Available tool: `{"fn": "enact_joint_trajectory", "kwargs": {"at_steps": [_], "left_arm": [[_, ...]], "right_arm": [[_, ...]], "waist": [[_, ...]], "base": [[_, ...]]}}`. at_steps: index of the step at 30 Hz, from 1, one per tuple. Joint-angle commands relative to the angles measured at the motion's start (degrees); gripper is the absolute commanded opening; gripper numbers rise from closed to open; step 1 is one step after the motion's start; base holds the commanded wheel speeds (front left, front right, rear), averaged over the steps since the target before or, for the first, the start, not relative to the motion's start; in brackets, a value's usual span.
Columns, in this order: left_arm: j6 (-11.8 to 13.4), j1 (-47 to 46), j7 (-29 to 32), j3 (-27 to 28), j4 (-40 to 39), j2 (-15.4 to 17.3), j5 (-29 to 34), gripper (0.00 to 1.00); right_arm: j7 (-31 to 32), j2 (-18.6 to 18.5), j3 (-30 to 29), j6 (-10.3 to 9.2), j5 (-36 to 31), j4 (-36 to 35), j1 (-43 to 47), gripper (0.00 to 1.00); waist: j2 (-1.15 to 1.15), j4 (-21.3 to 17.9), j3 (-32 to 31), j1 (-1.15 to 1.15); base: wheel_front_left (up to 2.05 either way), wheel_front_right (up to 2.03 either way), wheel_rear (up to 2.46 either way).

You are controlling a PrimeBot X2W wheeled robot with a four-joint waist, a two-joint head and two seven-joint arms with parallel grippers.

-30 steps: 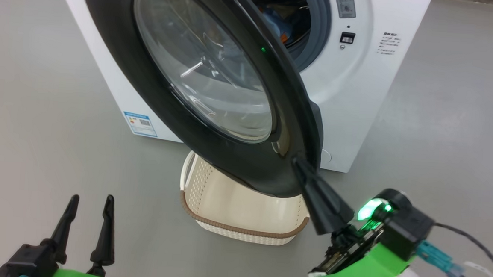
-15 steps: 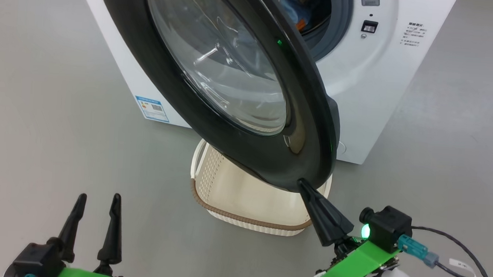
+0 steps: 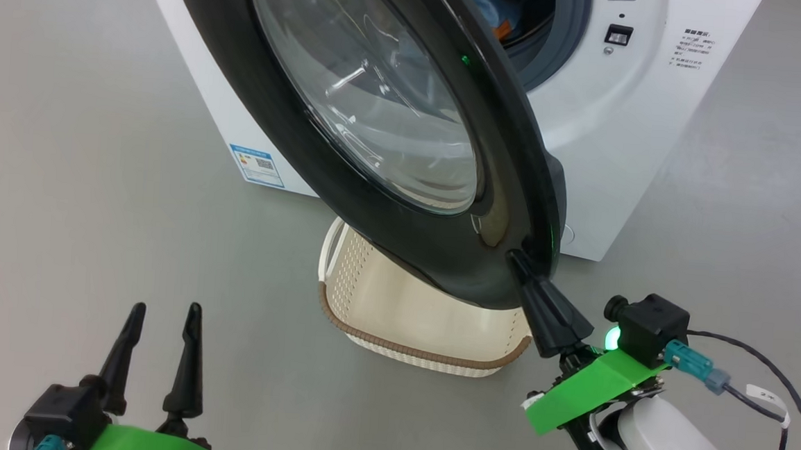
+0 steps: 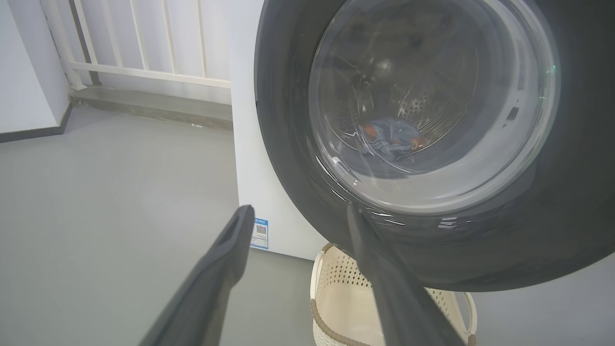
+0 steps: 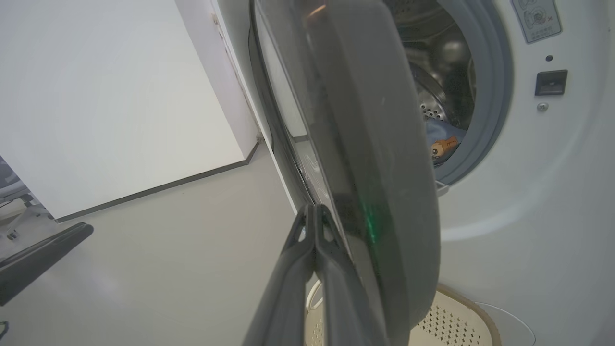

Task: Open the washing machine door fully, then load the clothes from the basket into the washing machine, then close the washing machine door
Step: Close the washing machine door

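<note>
The washing machine door (image 3: 287, 141) stands part open, its black rim and glass bowl tilted across the white washing machine (image 3: 629, 128). My right gripper (image 3: 520, 260) is shut, its tip pressed against the door's lower right rim; in the right wrist view the closed right gripper (image 5: 312, 211) lies along the door edge (image 5: 384, 144). My left gripper (image 3: 164, 308) is open at the lower left, holding nothing. Light blue clothes (image 5: 439, 139) lie in the drum, also visible as clothes (image 4: 391, 139) through the glass. The cream basket (image 3: 420, 355) sits on the floor under the door, its visible inside bare.
Grey floor spreads to the left and right of the machine. A blue label (image 3: 257, 165) sits on the machine's lower front. A white railing (image 4: 144, 43) and wall stand behind the machine on its left. A cable (image 3: 772, 394) trails from my right wrist.
The head camera has shifted, moving the whole picture right and up. My right gripper's tip slid along the door's lower rim to its right-hand side. The left gripper stays open.
</note>
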Motion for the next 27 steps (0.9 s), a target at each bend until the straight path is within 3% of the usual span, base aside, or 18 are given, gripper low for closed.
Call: {"fn": "enact_joint_trajectory", "kwargs": {"at_steps": [1, 17, 27], "left_arm": [[-0.1, -1.5, -0.4, 2.0, -1.6, 0.4, -0.7, 1.00], [-0.1, -4.1, -0.4, 0.7, -3.6, -0.3, -1.0, 1.00], [-0.1, -6.6, -0.4, -1.1, -5.0, -0.7, -1.6, 1.00]], "right_arm": [[-0.3, 0.6, -0.1, 0.25, 0.0, -1.2, -1.8, 0.00], [-0.3, 0.0, -6.3, 0.25, -0.4, -0.3, -6.1, 0.00], [-0.3, -1.6, -13.3, 0.25, -1.0, 1.4, -12.1, 0.00]], "waist": [[0.00, 0.0, 0.2, 0.00], [0.00, 0.1, 4.4, 0.00], [0.00, 1.9, 8.3, 0.00]], "base": [[0.00, 0.00, 0.00], [0.00, 0.00, 0.00], [0.00, 0.00, 0.00]]}}
